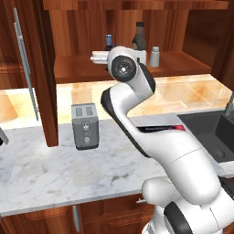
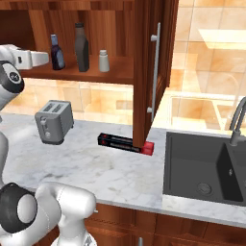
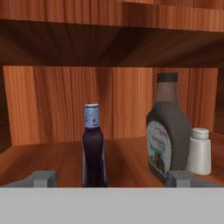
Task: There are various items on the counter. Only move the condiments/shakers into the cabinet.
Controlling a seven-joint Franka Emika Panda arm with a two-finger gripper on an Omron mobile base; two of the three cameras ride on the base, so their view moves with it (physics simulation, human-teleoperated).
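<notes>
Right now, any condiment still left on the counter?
No: the small dark bottle, brown sauce bottle and shaker all stand on the cabinet shelf.

You're looking at a kitchen corner. Behind the work area runs a glossy backsplash (image 2: 206,53) of warm beige-orange tiles, catching bright patches of light. To your right, a dark sink basin (image 2: 202,173) is sunk into the stone, with a grey curved faucet (image 2: 238,120) at its far edge. Below the front edge you see reddish-brown wooden drawer fronts (image 1: 105,212) with a short metal handle (image 1: 76,218).
</notes>
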